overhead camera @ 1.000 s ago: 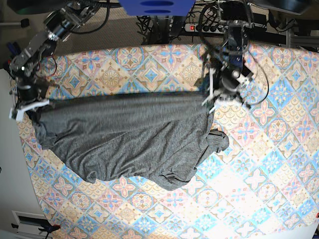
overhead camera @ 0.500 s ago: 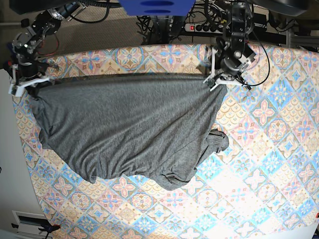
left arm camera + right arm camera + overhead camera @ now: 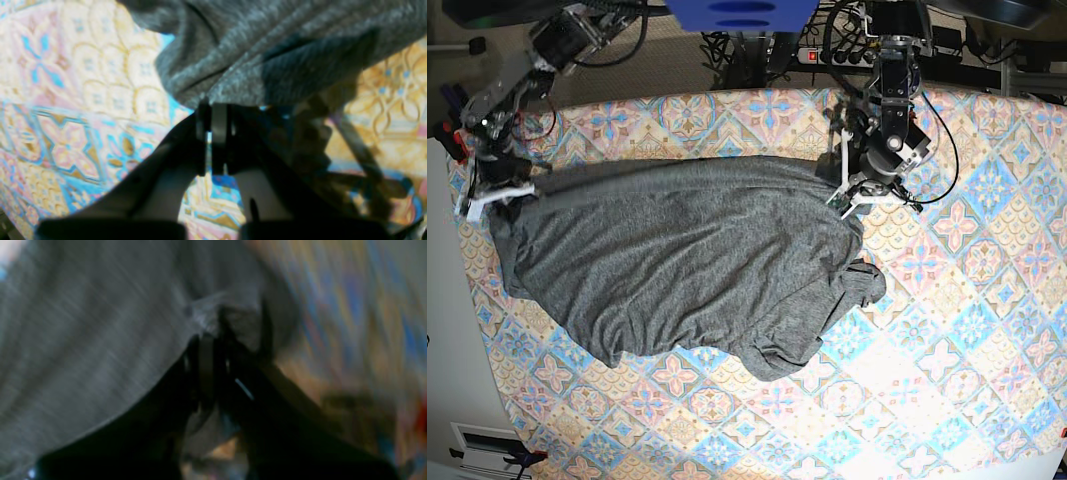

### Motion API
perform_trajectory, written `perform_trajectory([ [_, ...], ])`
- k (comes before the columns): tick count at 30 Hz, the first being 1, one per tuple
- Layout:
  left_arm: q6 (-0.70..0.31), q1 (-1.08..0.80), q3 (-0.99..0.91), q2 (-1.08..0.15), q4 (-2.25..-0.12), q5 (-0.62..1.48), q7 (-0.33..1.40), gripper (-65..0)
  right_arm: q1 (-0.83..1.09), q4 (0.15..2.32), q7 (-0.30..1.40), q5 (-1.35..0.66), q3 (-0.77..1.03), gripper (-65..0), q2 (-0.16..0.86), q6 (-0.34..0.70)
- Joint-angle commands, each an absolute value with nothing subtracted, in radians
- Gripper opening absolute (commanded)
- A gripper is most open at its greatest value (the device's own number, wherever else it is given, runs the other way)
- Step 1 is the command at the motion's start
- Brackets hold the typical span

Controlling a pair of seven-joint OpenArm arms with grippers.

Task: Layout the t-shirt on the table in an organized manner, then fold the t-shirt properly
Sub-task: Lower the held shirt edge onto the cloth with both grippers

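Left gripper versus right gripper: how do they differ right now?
The left gripper grips the t-shirt at its top corner toward the middle of the table, while the right gripper holds the opposite top corner at the table's edge. The left gripper's wrist view is fairly sharp; the right gripper's is motion-blurred. Both are shut on the fabric.

T-shirt (image 3: 677, 270) dark heather grey, plain; table (image 3: 967, 330) cloth pastel blue, pink, beige floral diamonds
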State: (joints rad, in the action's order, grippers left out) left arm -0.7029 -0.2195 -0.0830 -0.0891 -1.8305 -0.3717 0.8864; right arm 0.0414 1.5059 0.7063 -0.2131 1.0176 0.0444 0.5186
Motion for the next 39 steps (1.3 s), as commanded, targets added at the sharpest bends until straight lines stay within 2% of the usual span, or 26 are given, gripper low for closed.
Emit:
perform_trajectory([
  [1,-0.698,-0.214,-0.077,-0.088,-1.85,-0.374,0.881,-65.0,0.054,1.52,0.699,-0.217,1.029,-65.0,0.059,0.512],
  [13,-0.698,-0.294,-0.062,-0.156,-1.851,-0.374,0.88,-65.0,0.054,1.521,0.699,-0.216,1.029,-65.0,0.059,0.512],
  [17,-0.698,-0.309,-0.068,-0.156,-1.853,-0.374,0.878,-65.0,0.056,1.523,0.697,-0.216,1.029,-52.1,0.058,0.512],
  [21,-0.698,-0.328,-0.059,-0.156,-1.896,-0.374,0.88,-52.4,0.071,1.575,0.699,-0.214,1.029,-46.3,0.059,0.512],
  [23,-0.698,-0.328,-0.041,-0.156,-1.917,-0.374,0.878,-48.2,0.088,1.615,0.699,-0.216,1.029,-44.4,0.059,0.512],
  [25,-0.698,-0.329,-0.039,-0.151,-1.954,-0.366,0.878,-46.3,0.09,1.65,0.694,-0.216,1.029,-43.9,0.058,0.512],
  [36,-0.698,-0.278,-0.041,-0.116,-2.032,-0.363,0.875,-46.2,0.09,1.704,0.693,-0.216,1.029,-44.0,0.056,0.512],
  [39,-0.698,-0.242,-0.056,-0.07,-2.032,-0.363,0.875,-46.1,0.087,1.704,0.693,-0.216,1.029,-44.0,0.056,0.512],
])
